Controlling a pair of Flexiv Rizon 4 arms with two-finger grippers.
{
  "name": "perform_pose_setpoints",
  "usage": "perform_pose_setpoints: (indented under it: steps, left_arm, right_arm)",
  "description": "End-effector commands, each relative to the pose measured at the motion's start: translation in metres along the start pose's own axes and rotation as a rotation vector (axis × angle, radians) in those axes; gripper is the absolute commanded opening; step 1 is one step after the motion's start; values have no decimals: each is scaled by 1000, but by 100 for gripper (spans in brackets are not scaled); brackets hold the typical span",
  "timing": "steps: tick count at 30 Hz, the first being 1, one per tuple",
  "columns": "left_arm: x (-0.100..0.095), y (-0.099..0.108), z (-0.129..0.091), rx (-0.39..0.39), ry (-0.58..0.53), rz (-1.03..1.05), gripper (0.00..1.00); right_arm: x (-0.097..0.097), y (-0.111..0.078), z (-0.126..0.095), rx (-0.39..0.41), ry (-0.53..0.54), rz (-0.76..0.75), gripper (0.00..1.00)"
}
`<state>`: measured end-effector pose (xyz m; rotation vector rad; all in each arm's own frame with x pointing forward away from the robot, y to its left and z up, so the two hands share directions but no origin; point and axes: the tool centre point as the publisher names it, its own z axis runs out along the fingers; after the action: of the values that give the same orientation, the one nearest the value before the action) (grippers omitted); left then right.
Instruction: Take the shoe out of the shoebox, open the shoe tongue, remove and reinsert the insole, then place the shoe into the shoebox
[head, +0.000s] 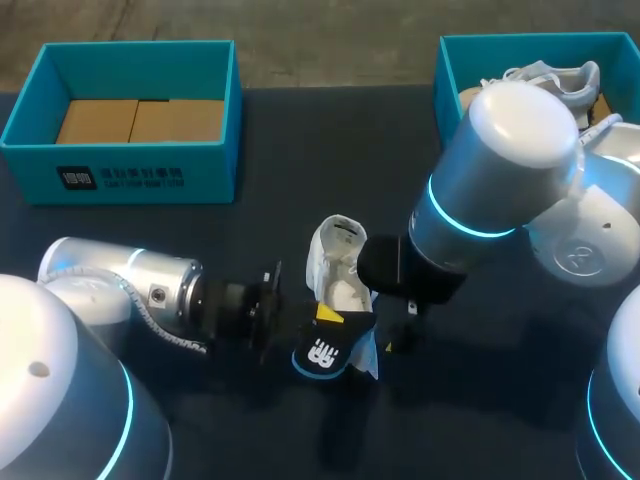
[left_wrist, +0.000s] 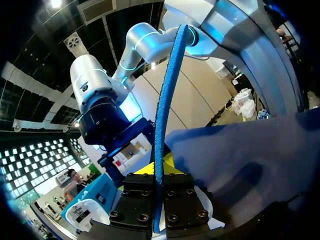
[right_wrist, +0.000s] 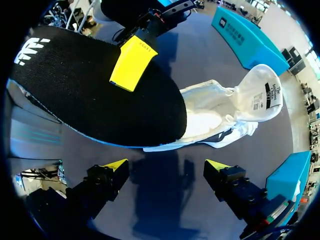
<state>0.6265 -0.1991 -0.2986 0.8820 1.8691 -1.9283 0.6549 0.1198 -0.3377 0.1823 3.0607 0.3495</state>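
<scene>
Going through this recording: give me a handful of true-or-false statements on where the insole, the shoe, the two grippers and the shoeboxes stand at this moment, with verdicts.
1. The left gripper is shut on the insole. True.
2. The insole sits inside the shoe. False: it is out of the shoe, held by the left gripper.
3. The right gripper is shut on the shoe. False: the right gripper is open, with nothing between its fingers.
4. The shoe lies on the table, outside both boxes. True.
5. The left-side shoebox holds a shoe. False: the left-side shoebox shows only cardboard; the right-side shoebox holds a second shoe.
</scene>
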Motion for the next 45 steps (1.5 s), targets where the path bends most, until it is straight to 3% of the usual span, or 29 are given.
perform_pose_setpoints:
  steps: [1,9,45]
  left_arm:
    - [1,1,3,-14,-6,1,0]
    - [4,6,5,-17,-11,-22,0]
    - [-7,44,-2,-192,-83,-6,0]
  right_arm:
    - [1,0,1,1,-3,0,100]
    - [1,0,1,1,-3,0,100]
    - [1,0,1,1,-3,0,100]
